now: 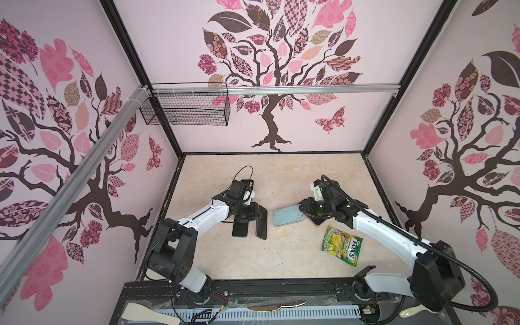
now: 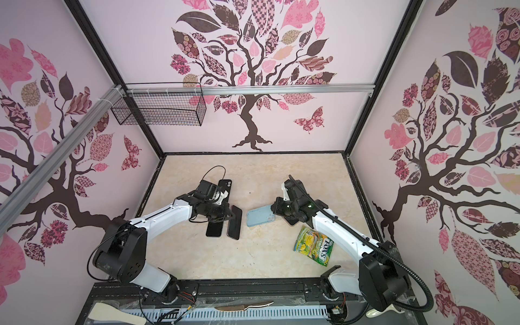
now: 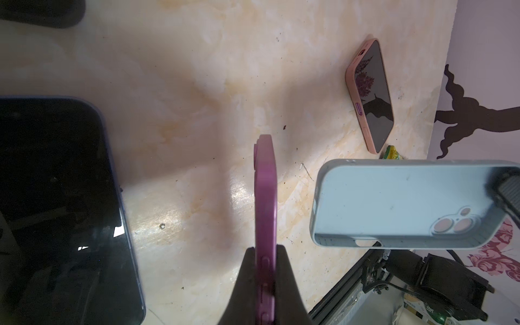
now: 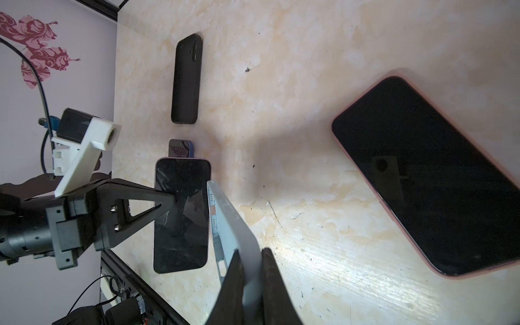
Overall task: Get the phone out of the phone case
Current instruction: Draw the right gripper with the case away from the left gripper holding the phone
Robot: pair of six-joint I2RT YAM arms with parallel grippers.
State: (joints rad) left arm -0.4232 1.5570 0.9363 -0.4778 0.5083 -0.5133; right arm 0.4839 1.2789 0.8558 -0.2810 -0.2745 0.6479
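The brand name "FOX'S" is printed in large white letters on the green and yellow sweet packet (image 1: pixel 342 245) lying on the table (image 1: pixel 281 253), and is legible in both top views. Smaller print beside it is too blurred to be read.

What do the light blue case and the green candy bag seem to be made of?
The light blue case looks like matte silicone or soft plastic: dull surface, no glare. The green candy bag looks like glossy printed plastic film: creased, with shiny patches.

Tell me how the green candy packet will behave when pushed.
The green candy packet looks crinkled, so it probably buckles rather than slides whole. Its glossy film may be slippery. Lying flat, it should not roll.
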